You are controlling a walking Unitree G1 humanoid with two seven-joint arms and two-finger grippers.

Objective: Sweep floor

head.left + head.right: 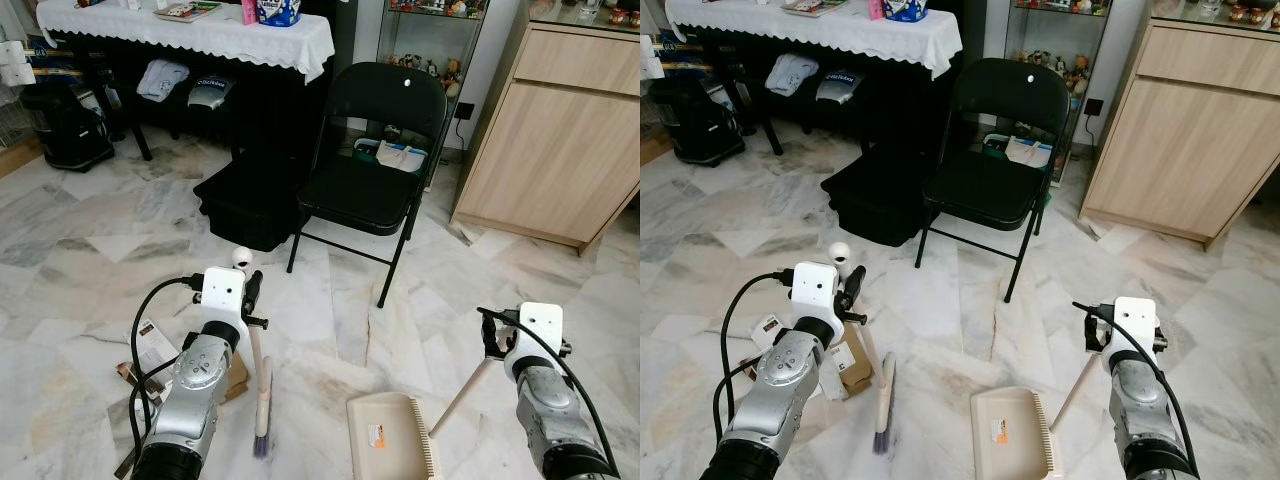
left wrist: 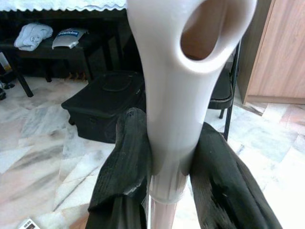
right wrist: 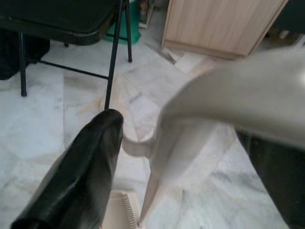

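Broom point(image 1: 262, 400) stands bristles-down, clamped by the left gripper point(image 2: 164, 164); right gripper point(image 1: 497, 335) is open around the dustpan point(image 1: 392, 437) handle

I see open marble floor point(image 1: 330, 300) between my two arms. A black folding chair point(image 1: 375, 150) and a black box point(image 1: 245, 205) block the way ahead. Cardboard scraps point(image 1: 150, 350) lie by my left arm.

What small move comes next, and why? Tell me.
Probably close the right gripper on the dustpan handle. The bristles rest on the floor to the pan's left, and the right gripper is open around the pan's handle with the pan flat on the floor, ready to catch.
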